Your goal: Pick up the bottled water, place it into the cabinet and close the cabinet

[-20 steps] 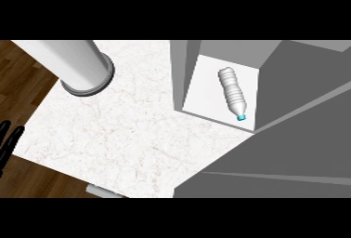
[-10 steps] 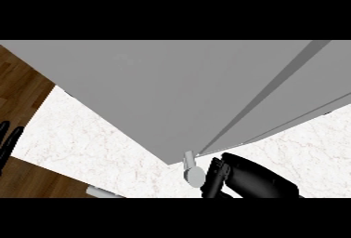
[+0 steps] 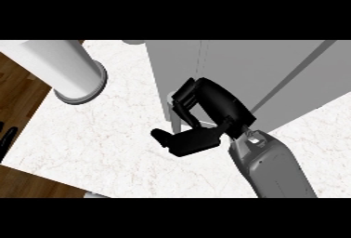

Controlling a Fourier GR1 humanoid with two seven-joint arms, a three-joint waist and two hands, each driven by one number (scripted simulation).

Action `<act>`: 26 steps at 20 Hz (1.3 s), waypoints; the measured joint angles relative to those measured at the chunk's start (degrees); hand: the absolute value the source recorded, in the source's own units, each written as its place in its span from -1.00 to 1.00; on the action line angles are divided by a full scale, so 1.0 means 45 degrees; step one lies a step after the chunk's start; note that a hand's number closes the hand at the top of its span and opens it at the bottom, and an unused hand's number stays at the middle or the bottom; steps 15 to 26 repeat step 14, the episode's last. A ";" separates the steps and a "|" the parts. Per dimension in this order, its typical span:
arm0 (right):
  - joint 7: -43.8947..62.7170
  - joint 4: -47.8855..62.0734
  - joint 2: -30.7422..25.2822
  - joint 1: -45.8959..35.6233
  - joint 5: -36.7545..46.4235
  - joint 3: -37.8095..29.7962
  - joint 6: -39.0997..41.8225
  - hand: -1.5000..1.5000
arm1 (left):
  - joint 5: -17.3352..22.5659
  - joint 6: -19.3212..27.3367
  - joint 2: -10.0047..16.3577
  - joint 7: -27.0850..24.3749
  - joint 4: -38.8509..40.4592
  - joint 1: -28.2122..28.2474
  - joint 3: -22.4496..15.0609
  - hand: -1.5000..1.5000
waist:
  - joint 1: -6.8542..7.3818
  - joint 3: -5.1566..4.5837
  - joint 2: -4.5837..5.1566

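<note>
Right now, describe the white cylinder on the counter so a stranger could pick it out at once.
Start from the white marbled counter. At its far left corner, left of the grey cabinet, stands the white cylinder. It is the only round, pale thing there, with a grey ring round its foot, unlike the boxy cabinet and the black right hand.

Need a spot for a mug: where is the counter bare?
The counter is bare between the white cylinder, the cabinet and the near edge, and in a smaller patch right of the forearm. It is crowded at the cabinet's front, around the right hand.
</note>
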 measured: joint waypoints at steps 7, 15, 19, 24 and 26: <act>0.0122 0.2403 0.0303 -0.1986 -0.0276 -0.0443 -0.2118 -1.00 | 0.0130 -0.0221 -0.0109 -0.0059 0.0176 0.0035 0.0091 -1.00 | -0.0311 0.0110 -0.0159; 0.0160 0.3246 0.0304 -0.2607 -0.1363 -0.0121 -0.3749 -1.00 | 0.0081 -0.0398 -0.0175 -0.0151 0.0244 0.0242 0.0166 -1.00 | -0.0463 0.0134 -0.0308; 0.0160 0.3246 0.0304 -0.2607 -0.1363 -0.0121 -0.3749 -1.00 | 0.0081 -0.0398 -0.0175 -0.0151 0.0244 0.0242 0.0166 -1.00 | -0.0463 0.0134 -0.0308; 0.0160 0.3246 0.0304 -0.2607 -0.1363 -0.0121 -0.3749 -1.00 | 0.0081 -0.0398 -0.0175 -0.0151 0.0244 0.0242 0.0166 -1.00 | -0.0463 0.0134 -0.0308; 0.0160 0.3246 0.0304 -0.2607 -0.1363 -0.0121 -0.3749 -1.00 | 0.0081 -0.0398 -0.0175 -0.0151 0.0244 0.0242 0.0166 -1.00 | -0.0463 0.0134 -0.0308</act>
